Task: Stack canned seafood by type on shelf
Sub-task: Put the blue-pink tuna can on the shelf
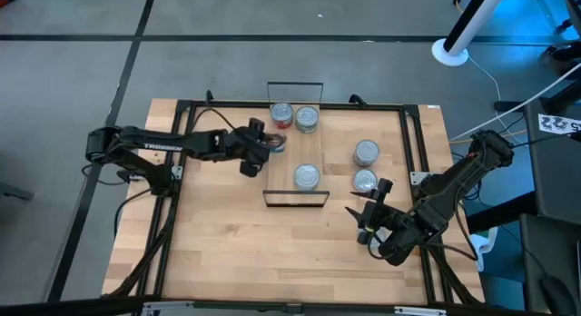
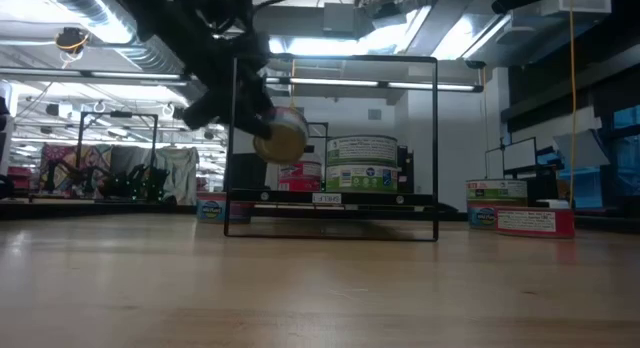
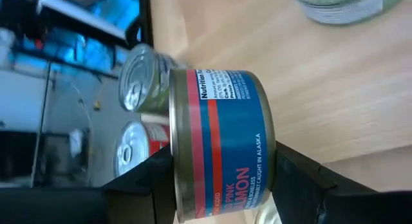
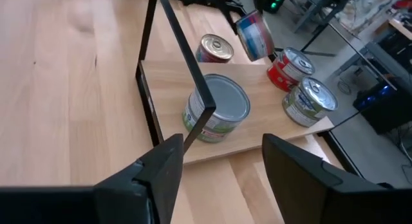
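1. Nearest your left wrist camera is the blue-and-red can (image 3: 222,143), clamped on its 2 flat ends by the left tool (image 1: 259,145) and carried on its side above the shelf (image 1: 290,171).
2. You are mid-placement: this can hangs over the shelf's far end, close to the red-label tin (image 1: 281,113) and the green-label tin (image 1: 307,119) standing there; another tin (image 1: 307,176) sits at the near end.
3. Next, judge its type against those tins, turn it upright, lower it squarely onto its match or a bare spot, then release. Tilt on release is the risk.
4. Your right tool (image 1: 370,212) waits with fingers apart over the worktop (image 1: 227,252), near at least 3 loose tins (image 1: 366,153) (image 1: 364,181) lying outside the shelf.
5. Readable on the held can: "Nutrition", "PINK", "SALMON", "CAUGHT IN ALASKA". The left arm carries "TROSSEN" lettering. Other labels are too small to read.
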You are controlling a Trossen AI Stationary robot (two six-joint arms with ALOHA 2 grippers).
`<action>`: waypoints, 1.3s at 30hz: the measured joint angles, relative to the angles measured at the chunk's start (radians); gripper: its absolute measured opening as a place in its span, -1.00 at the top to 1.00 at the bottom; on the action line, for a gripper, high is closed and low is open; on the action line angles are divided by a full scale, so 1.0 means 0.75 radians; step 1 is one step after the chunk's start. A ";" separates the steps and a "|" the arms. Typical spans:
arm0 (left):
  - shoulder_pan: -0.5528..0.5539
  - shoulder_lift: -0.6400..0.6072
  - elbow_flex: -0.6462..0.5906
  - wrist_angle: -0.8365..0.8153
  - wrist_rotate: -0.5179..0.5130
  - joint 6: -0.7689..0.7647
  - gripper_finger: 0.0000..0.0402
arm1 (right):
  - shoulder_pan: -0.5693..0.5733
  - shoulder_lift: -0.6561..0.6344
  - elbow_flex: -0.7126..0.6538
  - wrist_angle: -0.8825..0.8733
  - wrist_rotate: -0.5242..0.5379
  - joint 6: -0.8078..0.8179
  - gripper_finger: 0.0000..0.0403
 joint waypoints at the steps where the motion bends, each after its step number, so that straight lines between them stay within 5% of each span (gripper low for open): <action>1: -0.003 0.001 -0.025 0.028 0.000 0.033 0.03 | 0.000 0.000 0.000 0.005 0.001 0.007 -0.06; 22: -0.012 0.193 -0.162 0.329 -0.019 0.513 -0.01 | -0.003 0.000 0.000 0.065 0.059 0.041 -0.06; 39: -0.008 0.216 -0.171 0.372 -0.061 0.295 -0.27 | -0.003 0.000 0.000 0.062 0.046 0.031 -0.06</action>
